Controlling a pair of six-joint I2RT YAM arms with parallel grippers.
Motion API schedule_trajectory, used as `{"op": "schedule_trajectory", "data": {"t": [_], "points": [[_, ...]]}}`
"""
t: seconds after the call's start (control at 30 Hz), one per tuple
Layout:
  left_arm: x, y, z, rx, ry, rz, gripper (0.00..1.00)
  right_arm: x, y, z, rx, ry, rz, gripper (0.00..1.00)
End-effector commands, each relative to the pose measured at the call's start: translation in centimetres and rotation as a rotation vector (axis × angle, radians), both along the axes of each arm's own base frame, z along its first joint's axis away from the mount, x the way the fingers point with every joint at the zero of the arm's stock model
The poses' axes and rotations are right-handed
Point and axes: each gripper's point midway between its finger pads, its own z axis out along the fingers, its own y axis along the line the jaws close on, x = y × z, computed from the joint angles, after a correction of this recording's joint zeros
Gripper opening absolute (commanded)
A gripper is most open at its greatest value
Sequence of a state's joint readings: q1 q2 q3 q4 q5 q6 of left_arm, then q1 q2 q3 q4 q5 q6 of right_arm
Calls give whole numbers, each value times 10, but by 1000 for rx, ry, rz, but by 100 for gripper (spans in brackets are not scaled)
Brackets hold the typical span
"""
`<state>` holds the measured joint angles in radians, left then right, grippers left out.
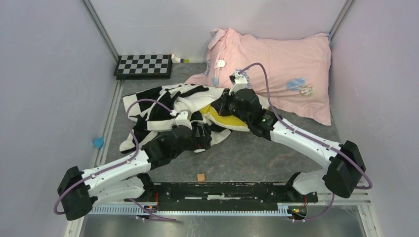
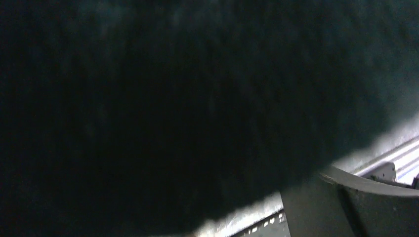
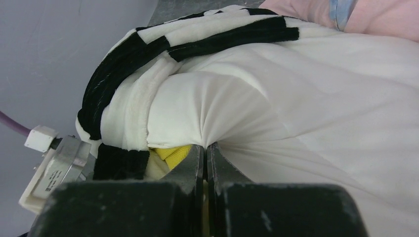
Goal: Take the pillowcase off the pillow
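Observation:
The black and white checkered pillowcase (image 1: 158, 106) lies crumpled at the table's middle left. The white pillow (image 1: 225, 120) with yellow trim sticks out of its right end. My right gripper (image 1: 223, 106) is shut on a pinch of the pillow's white fabric (image 3: 296, 98); in the right wrist view the gripper (image 3: 205, 145) sits just beside the yellow trim, with the pillowcase (image 3: 133, 54) bunched behind it. My left gripper (image 1: 206, 137) sits at the pillowcase's near edge, where the fabric bunches at it. Dark pillowcase cloth (image 2: 173, 98) covers nearly all the left wrist view and hides one of the jaws.
A big pink pillow (image 1: 281, 74) lies at the back right, touching the white pillow. A rigid checkerboard plate (image 1: 143, 65) leans at the back left. A small brown block (image 1: 201, 177) lies near the front rail (image 1: 227, 190). A blue scrap (image 1: 98, 142) lies by the left wall.

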<state>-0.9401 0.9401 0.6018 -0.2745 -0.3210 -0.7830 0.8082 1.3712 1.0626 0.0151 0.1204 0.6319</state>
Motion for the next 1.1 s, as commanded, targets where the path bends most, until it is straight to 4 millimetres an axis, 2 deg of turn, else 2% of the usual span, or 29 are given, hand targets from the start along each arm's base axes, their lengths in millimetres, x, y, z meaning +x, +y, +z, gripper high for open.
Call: {"op": "schedule_trajectory", "data": {"t": [0.0,0.07,0.13,0.17,0.23,0.33,0.43,0.57,0.63,0.73,0.87,0.93,0.97,1.07], "points": [[30,-20,23,-156,-125,87,94,-1,4,73,215,-150,18,0],[34,-19,28,-168,-168,91,69,-1,-2,70,194,-149,6,0],[41,2,28,-101,-193,170,17,0,-13,63,142,-154,-17,0],[45,24,22,-41,-171,247,3,1,-20,62,111,-165,-35,0],[57,57,25,-6,-135,320,2,4,-41,54,14,-180,-93,0],[70,106,24,-61,-88,446,2,7,-79,52,-94,-208,-203,0],[70,152,28,-46,-94,615,2,7,-118,56,-175,-229,-309,0],[64,171,42,-94,-142,719,2,7,-170,72,-280,-251,-468,0],[63,174,51,-101,-169,728,2,4,-181,82,-299,-277,-494,0],[64,174,75,-93,-220,697,2,1,-172,93,-299,-305,-421,0],[58,173,129,-109,-320,629,2,-5,-128,110,-260,-317,-189,0],[51,176,158,-103,-367,609,2,-11,-106,134,-214,-349,-70,0],[49,177,176,-104,-391,598,2,-13,-102,145,-201,-363,-51,0],[43,176,215,-56,-413,540,2,-12,-108,182,-194,-397,-83,0]]}}
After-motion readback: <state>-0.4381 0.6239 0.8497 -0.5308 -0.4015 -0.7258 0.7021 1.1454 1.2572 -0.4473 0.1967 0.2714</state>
